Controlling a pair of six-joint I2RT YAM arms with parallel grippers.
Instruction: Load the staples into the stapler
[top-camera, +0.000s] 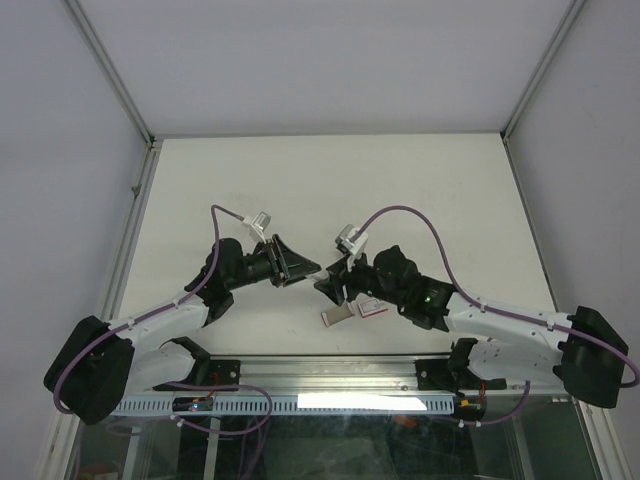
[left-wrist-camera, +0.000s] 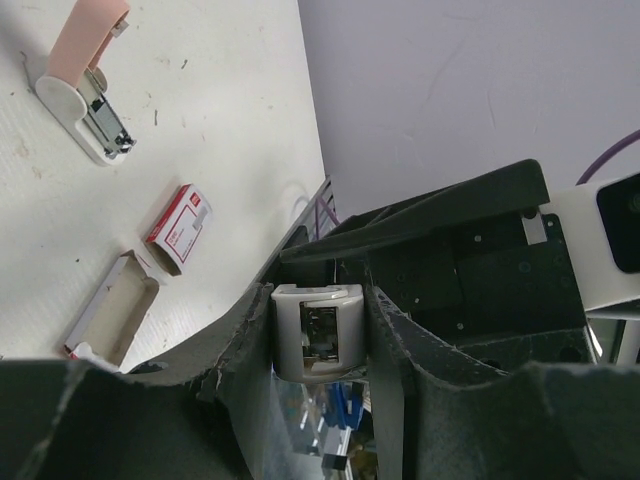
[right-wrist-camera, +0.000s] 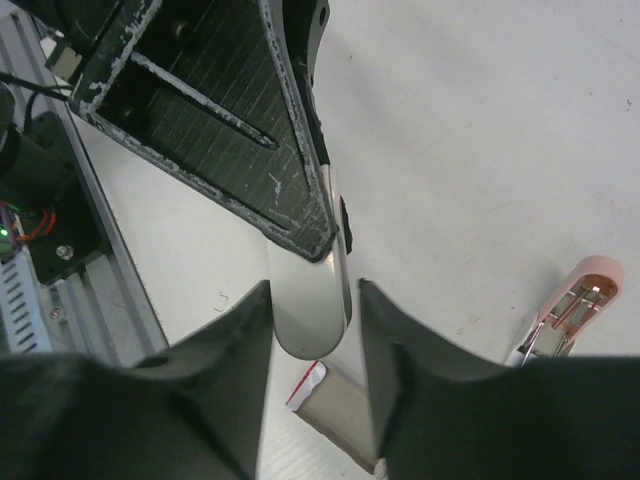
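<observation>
My left gripper (left-wrist-camera: 320, 312) is shut on a white plastic piece (left-wrist-camera: 315, 335) with metal showing inside, held above the table. In the right wrist view that piece (right-wrist-camera: 305, 320) hangs between my right gripper's (right-wrist-camera: 313, 292) jaws, which stand close beside it with a narrow gap on one side. Both grippers meet at mid-table, left (top-camera: 305, 268) and right (top-camera: 330, 282). The pink stapler (left-wrist-camera: 85, 85) lies open on the table, also in the right wrist view (right-wrist-camera: 570, 305). The red-pink box (left-wrist-camera: 180, 228) and its grey tray (left-wrist-camera: 112, 312) lie near it. I see no staple strips.
The box (top-camera: 372, 309) and tray (top-camera: 337, 316) lie under my right arm near the table's front. An aluminium rail (top-camera: 330, 372) runs along the near edge. White enclosure walls stand on the left, right and back. Purple cables loop above both wrists.
</observation>
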